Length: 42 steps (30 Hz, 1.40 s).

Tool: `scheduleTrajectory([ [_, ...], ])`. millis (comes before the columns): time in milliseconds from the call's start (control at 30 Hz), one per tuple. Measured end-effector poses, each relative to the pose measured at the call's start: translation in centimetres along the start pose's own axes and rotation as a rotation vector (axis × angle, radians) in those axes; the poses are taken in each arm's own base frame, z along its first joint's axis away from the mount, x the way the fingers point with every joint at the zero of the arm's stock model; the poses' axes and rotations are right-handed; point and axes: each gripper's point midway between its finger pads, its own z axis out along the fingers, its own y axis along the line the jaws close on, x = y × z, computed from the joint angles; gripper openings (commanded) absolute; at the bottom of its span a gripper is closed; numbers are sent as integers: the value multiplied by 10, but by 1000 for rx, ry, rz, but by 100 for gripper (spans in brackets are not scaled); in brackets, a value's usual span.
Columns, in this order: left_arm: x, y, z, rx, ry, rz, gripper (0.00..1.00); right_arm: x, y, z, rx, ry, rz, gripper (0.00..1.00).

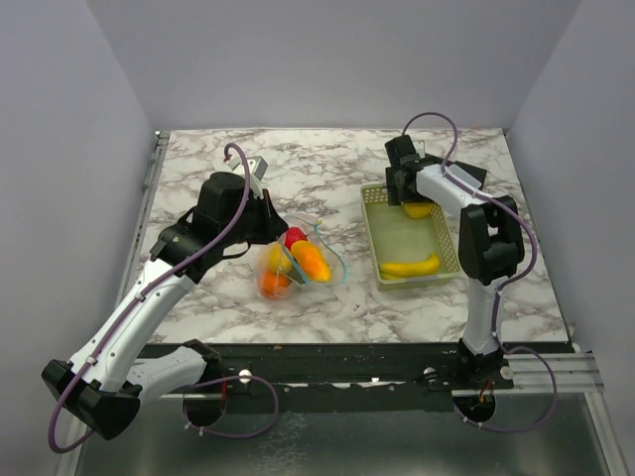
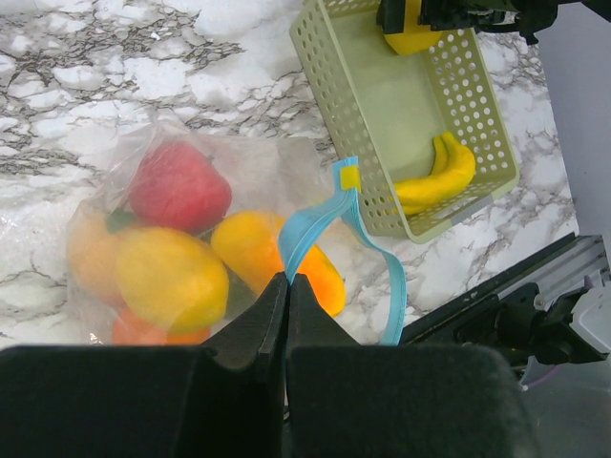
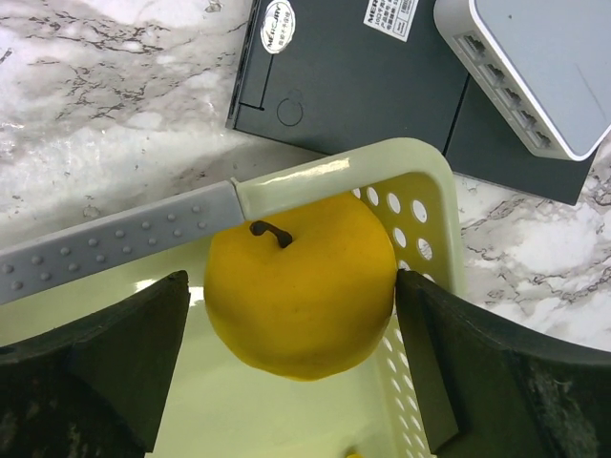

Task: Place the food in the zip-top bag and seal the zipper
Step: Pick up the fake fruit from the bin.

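Note:
The clear zip-top bag (image 1: 288, 263) lies on the marble table with food in it: a red apple (image 2: 179, 186), a yellow piece (image 2: 172, 277) and orange pieces (image 2: 250, 240). Its light blue zipper (image 2: 317, 221) gapes in a loop. My left gripper (image 2: 287, 279) is shut on the zipper strip at the bag's mouth. My right gripper (image 3: 291, 286) stands open around a round yellow fruit (image 3: 301, 296) in the far corner of the pale green basket (image 1: 372, 213); the right finger touches the fruit and the left one stands apart. Yellow bananas (image 1: 410, 266) lie at the basket's near end.
Behind the basket sit a flat black device (image 3: 363, 76) and a white box (image 3: 535, 67). A grey studded strip (image 3: 115, 239) crosses the basket's rim. A black rail (image 1: 347, 362) runs along the table's near edge.

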Motion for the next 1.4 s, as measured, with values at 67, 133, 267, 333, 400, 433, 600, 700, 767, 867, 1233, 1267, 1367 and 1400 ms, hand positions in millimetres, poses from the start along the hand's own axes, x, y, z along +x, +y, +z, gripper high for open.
scheduleTrajectory([
  [67, 0, 0, 0, 0, 0, 0, 0, 1, 1, 1, 0, 1, -1, 87],
  [133, 0, 0, 0, -1, 0, 0, 0, -1, 1, 1, -1, -3, 2, 82],
  [267, 0, 0, 0, -1, 0, 0, 0, -3, 1, 2, 0, -12, 7, 71],
  [333, 0, 0, 0, -2, 0, 0, 0, -2, 1, 2, 3, -12, 6, 65],
  [400, 0, 0, 0, -2, 0, 0, 0, -1, 1, 3, 4, -12, 6, 61],
  [433, 0, 0, 0, -2, 0, 0, 0, -1, 0, 2, 4, -13, 7, 60],
  [600, 0, 0, 0, -1, -1, 0, 0, 2, -6, -7, 1, -19, 11, 54],
  [700, -1, 0, 0, -2, -1, 2, 0, -2, -11, -22, -16, -42, 27, 54],
  [767, -1, 0, -1, -2, -1, 3, 0, -7, -15, -36, -35, -67, 45, 54],
  [867, -3, -1, -2, 0, -4, 4, 0, -17, -22, -60, -75, -113, 78, 53],
  [1233, -2, -1, 0, -2, 0, 3, 0, -29, -19, -150, -367, -242, 155, 51],
  [1267, -2, -1, 0, -2, 0, 3, 0, -29, -17, -160, -408, -253, 158, 51],
  [1367, -2, -1, 1, -3, 1, 3, 0, -28, -11, -193, -543, -291, 157, 50],
  [1400, -2, -1, 1, -3, 1, 3, 0, -28, -8, -205, -590, -306, 154, 49],
])
